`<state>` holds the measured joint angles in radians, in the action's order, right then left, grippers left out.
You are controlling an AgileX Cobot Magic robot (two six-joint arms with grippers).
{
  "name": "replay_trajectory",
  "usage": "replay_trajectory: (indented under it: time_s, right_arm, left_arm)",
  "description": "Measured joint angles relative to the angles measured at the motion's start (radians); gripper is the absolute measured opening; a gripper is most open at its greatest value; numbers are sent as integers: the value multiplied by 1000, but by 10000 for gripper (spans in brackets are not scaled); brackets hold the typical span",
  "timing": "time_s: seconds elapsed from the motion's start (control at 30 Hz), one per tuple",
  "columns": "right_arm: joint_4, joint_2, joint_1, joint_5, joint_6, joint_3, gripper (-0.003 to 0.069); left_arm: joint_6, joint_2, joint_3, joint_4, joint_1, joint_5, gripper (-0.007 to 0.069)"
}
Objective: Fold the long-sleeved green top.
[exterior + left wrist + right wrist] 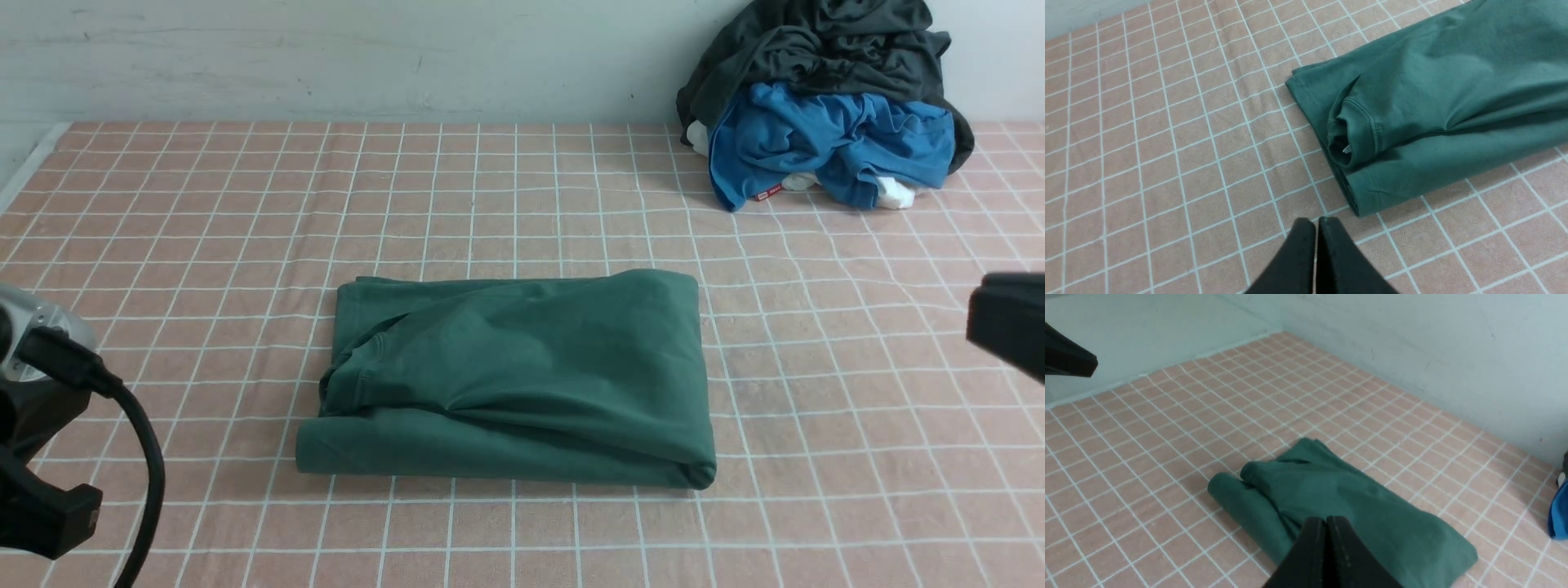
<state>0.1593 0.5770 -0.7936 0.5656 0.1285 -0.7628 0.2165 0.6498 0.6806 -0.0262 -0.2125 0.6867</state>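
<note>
front view: green long-sleeved top (539,367) folded into a low bundle in the middle of the checked tabletop (816,490), clear of both grippers.

its far edge runs nearly straight, the near edge slants slightly, and 1 smooth rounded fold closes the right end; the left end is uneven, with layers showing and 1 small white label (1347,149) peeking out in the left wrist view. bare checked surface lies on all 4 sides of it, wide to the left and right, a narrower strip in front. a pile of dark charcoal (841,49) and bright blue cloth (833,139) sits at the far right against the pale wall (326,57), well apart. left gripper (1317,222) and right gripper (1332,520): fingers closed, 0 cloth between them.
</note>
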Motion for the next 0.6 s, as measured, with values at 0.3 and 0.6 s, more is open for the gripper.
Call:
replay_trajectory:
  time_s: [0.3, 0.6]
  right_arm:
    - [-193, -337, 365, -301, -40, 449, -14]
    - [-159, -580, 801, -340, -42, 736, -14]
  left_arm:
    - [0, 0, 0, 0, 0, 0, -3]
    - [0, 0, 0, 0, 0, 0, -3]
